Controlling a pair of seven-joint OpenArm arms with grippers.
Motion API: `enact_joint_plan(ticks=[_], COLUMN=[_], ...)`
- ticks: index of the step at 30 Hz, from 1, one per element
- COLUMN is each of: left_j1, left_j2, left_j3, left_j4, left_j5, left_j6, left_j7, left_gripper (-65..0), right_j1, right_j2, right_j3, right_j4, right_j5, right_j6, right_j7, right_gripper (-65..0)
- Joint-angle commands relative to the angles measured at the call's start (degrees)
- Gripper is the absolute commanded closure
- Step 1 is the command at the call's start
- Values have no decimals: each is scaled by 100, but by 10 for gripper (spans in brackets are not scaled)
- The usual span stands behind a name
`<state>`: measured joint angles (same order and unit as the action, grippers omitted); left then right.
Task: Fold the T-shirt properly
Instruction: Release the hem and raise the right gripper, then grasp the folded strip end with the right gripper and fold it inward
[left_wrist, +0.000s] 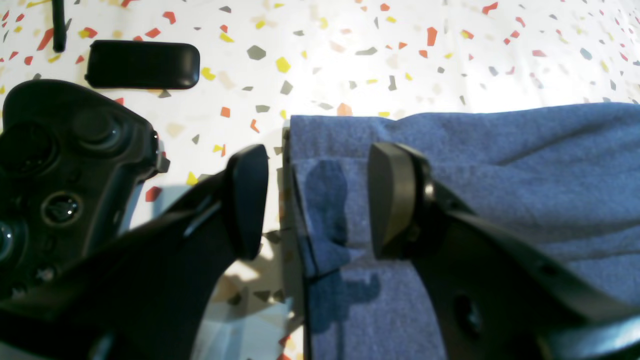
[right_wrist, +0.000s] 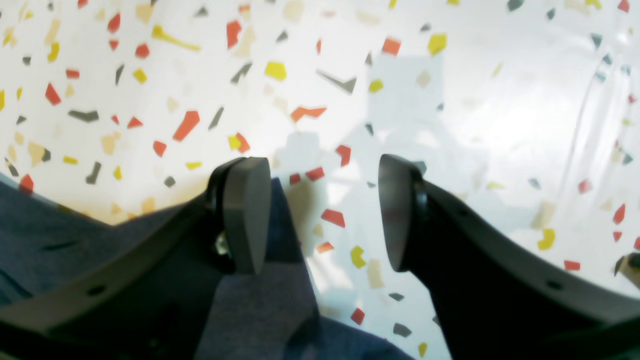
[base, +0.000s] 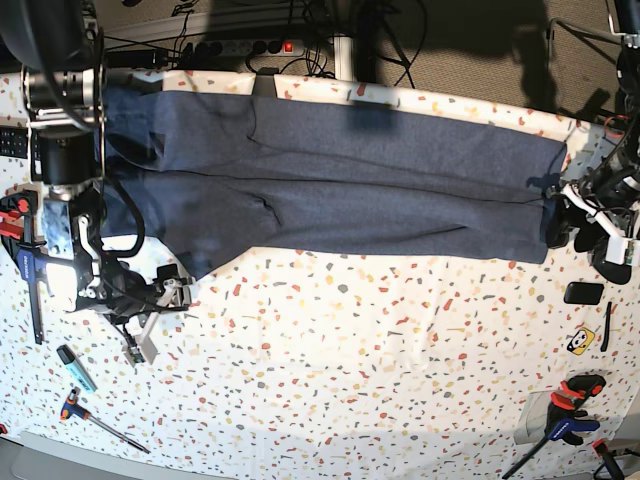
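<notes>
The T-shirt (base: 330, 190) is lying across the table (base: 380, 380), both grippers (left_wrist: 315, 200) (right_wrist: 320, 215) hovering partly open at its edges

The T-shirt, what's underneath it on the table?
The T-shirt lies flat on the speckled table. Only tabletop shows around its edges; whatever might be under the cloth is covered.

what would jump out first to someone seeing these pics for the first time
The large heathered navy-blue T-shirt spread in a long band across the far half of the white, colour-flecked terrazzo-pattern table dominates. At each end an open black gripper straddles a shirt edge: the left gripper at the base view's right end, the right gripper near its left end. A black game controller lies on the table beside the left gripper.
</notes>
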<state>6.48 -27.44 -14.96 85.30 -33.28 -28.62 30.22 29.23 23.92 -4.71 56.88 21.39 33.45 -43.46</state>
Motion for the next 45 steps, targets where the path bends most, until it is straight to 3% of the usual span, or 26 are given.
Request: enact_joint_plan(ticks=[1,6,11,15,19,20,24,30,39,45], left_j1=[-81,-81,-79,-81,-79,-79,-79,-76,-76,-76], left_j2=[-101,-101,-101,-101,-101,-101,-101,-101,-101,-101], left_j3=[-48,-48,-48,-48,-48,-48,-48,-48,-48,-48], left_j4=[96,96,96,96,96,96,96,94,94,94], left_j5=[-85,-85,-83,-83,-83,-83,-76,-63,-63,-66], left_j6=[-7,-9,-9,-9,-9,-9,-9,-9,-7,-9], left_j7=[-142,-155,-155,-157,-155,-155,-155,-153,-153,-153], left_gripper=[-312,-312,-312,-312,-312,-311,-311,-311,-311,-312], right_j1=[184,216,173,173,175,175,173,-175,-2319,-3547], right_j2=[13,-208,-247,-249,-247,-243,-216,-219,-219,-219], right_j3=[-7,-20,-20,-20,-20,-17,-17,-17,-20,-17], right_j4=[-9,-302,-361,-361,-361,-361,-280,693,3550,4647], right_j5=[66,66,63,63,-61,-153,-498,-492,-492,-496], right_j6=[105,372,389,391,391,391,643,655,655,655], right_j7=[-11,-531,-625,-739,-667,-586,-173,-184,-216,72], right_gripper=[-345,-344,-327,-213,-13,0,0,0,0,0])
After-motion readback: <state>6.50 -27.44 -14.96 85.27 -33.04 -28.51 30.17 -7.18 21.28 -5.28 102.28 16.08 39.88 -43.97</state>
